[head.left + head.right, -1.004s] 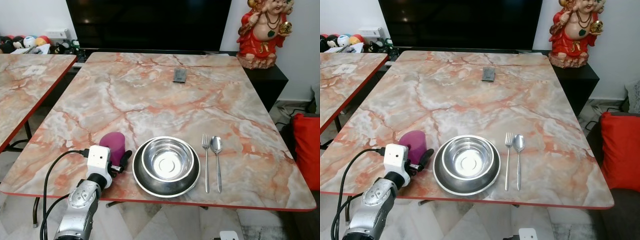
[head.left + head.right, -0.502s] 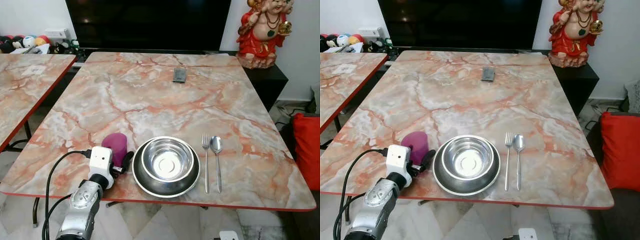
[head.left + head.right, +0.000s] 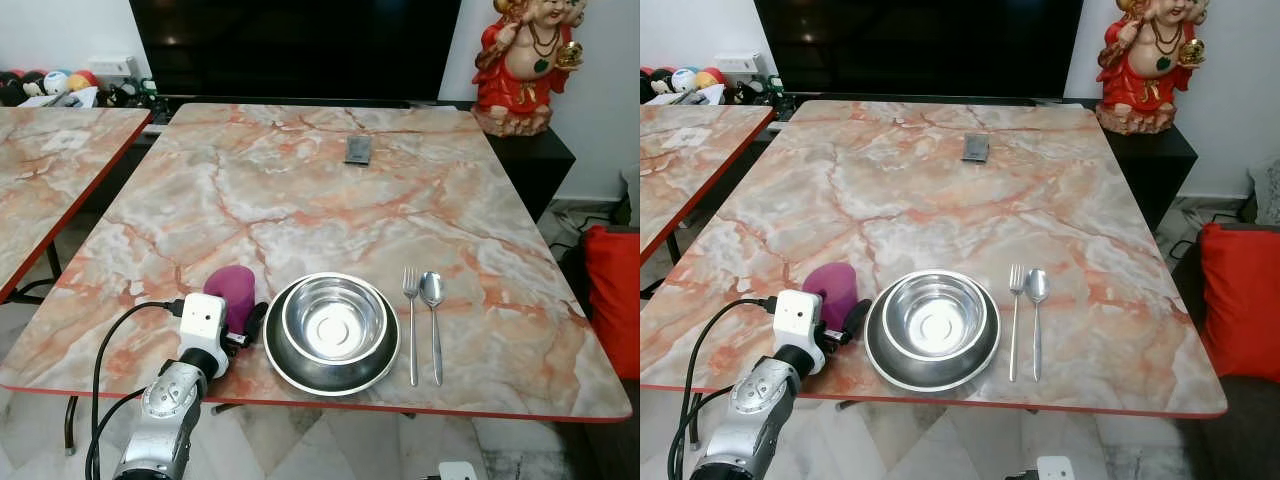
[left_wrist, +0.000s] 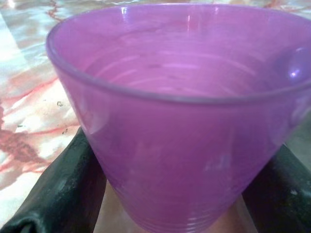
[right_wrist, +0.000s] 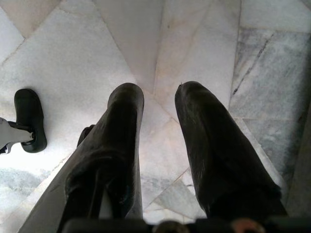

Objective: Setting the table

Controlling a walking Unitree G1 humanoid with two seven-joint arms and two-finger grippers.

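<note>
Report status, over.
Left gripper shut on purple cup, cup low at table, beside bowl. Right gripper open, idle over floor. Fork, spoon placed. Path clear.

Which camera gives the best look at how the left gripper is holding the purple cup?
The left wrist view: the purple cup sits large between the left gripper's two black fingers, one on each side of its wall. The eye views show the cup small, beside the steel bowl, half hidden behind the wrist.

A cup (image 3: 231, 290) stands on the table (image 3: 300, 200), just left of a bowl (image 3: 334, 320) resting in a plate (image 3: 290, 370). A fork (image 3: 411, 325) and spoon (image 3: 434, 325) lie right of it.
</note>
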